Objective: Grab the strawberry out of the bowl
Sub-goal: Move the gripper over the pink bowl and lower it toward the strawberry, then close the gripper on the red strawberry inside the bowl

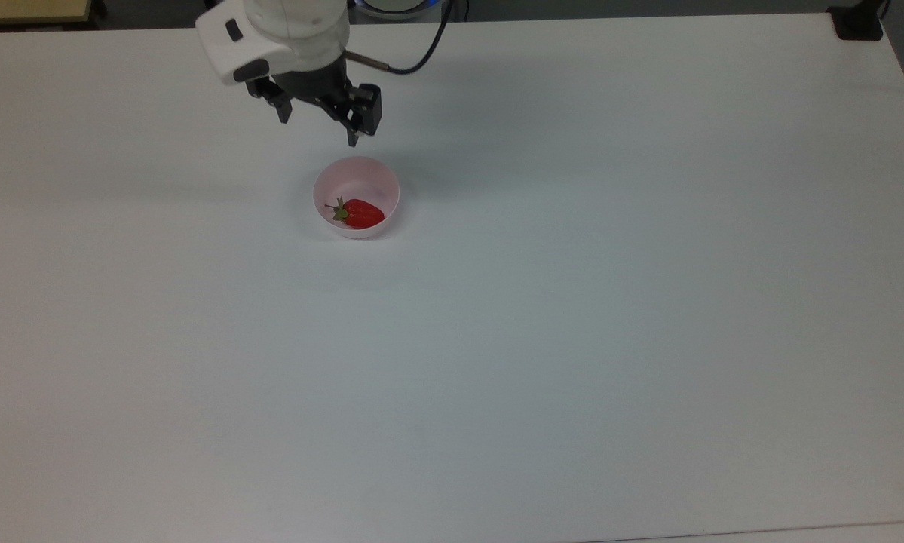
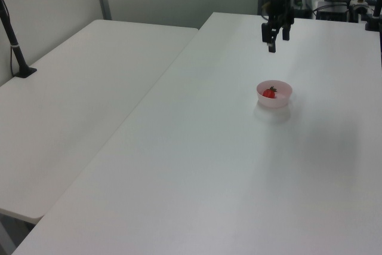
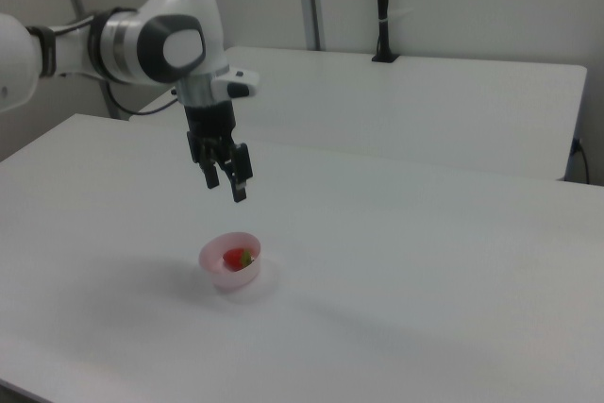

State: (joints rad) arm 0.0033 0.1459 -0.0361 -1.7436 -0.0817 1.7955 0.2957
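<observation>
A small pale pink bowl (image 1: 358, 172) stands on the white table, left of centre in the top view. A glossy red strawberry (image 1: 363, 213) with a green cap lies on its side in the bowl, cap toward the top view's left. My gripper (image 1: 318, 130) hangs open above the table just beyond the bowl's far rim, with nothing between its fingers. In the left view the gripper (image 2: 269, 45) is above and behind the bowl (image 2: 276, 102) and strawberry (image 2: 270, 92). In the right view the gripper (image 3: 226, 191) hovers above the bowl (image 3: 226, 280) holding the strawberry (image 3: 236, 258).
The white table (image 1: 572, 339) stretches wide around the bowl. A black clamp (image 1: 857, 23) sits at its far right corner in the top view. A second white table (image 2: 83, 94) with a black post (image 2: 15, 46) adjoins it.
</observation>
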